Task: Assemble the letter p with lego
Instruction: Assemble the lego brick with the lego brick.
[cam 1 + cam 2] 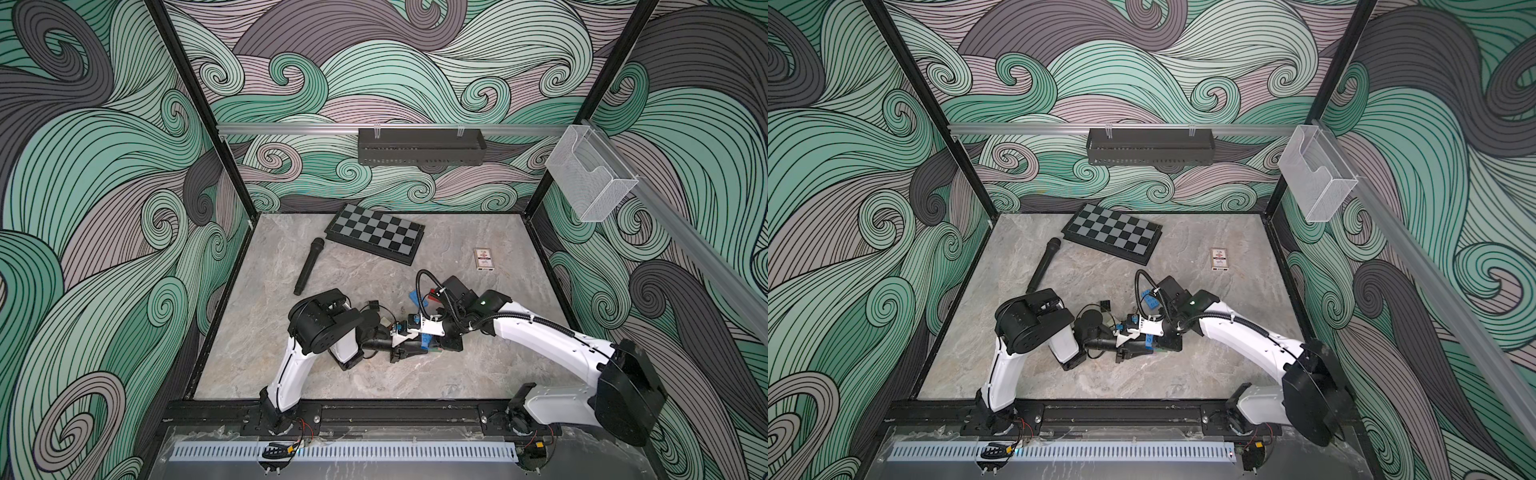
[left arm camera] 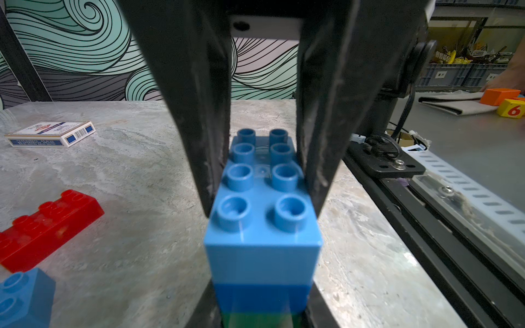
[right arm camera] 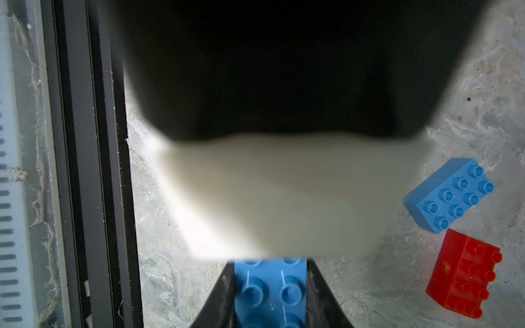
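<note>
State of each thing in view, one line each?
right gripper: shut on light blue brick
left gripper: shut on dark blue brick beneath it
green brick: directly under the dark blue brick
loose blue brick: lying free, studs up
red brick: lying free, studs up
card box: closed, lying flat
checkered board: folded, lying flat
microphone: lying on its side

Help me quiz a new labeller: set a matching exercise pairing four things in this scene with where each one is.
1. red brick
2. card box
3. microphone
4. top brick of the stack

a. clamped in the left gripper
b. beside the checkered board
c. next to a loose blue brick
d. flat on the table, apart from the rest

Pairs: 1-c, 2-d, 3-b, 4-a.
</note>
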Tool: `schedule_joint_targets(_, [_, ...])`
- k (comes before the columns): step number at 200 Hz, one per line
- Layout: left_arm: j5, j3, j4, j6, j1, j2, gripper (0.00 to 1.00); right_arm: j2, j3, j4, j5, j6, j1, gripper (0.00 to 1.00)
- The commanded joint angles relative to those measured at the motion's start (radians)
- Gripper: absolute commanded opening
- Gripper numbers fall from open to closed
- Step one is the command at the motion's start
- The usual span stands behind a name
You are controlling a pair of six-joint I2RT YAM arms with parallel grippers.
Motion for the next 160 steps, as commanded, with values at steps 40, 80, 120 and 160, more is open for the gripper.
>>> schedule_joint_targets(40, [-0.043,-0.032,-0.192,-0.003,0.012,0.068,0.00,0.137,-0.085,-0.094,0.146,0.000,-0.017,0.00])
schedule_joint_targets(80, [-0.043,-0.034,-0.192,-0.003,0.013,0.065,0.00,0.122,-0.089,-0.095,0.155,0.006,-0.014,0.02])
schedule_joint_targets(120, [-0.042,-0.037,-0.187,-0.003,0.013,0.064,0.00,0.041,-0.085,-0.073,0.144,0.018,-0.018,0.40])
schedule_joint_targets(160, [-0.043,-0.040,-0.180,-0.001,0.013,0.065,0.00,-0.113,-0.066,-0.050,0.088,0.036,-0.049,0.71])
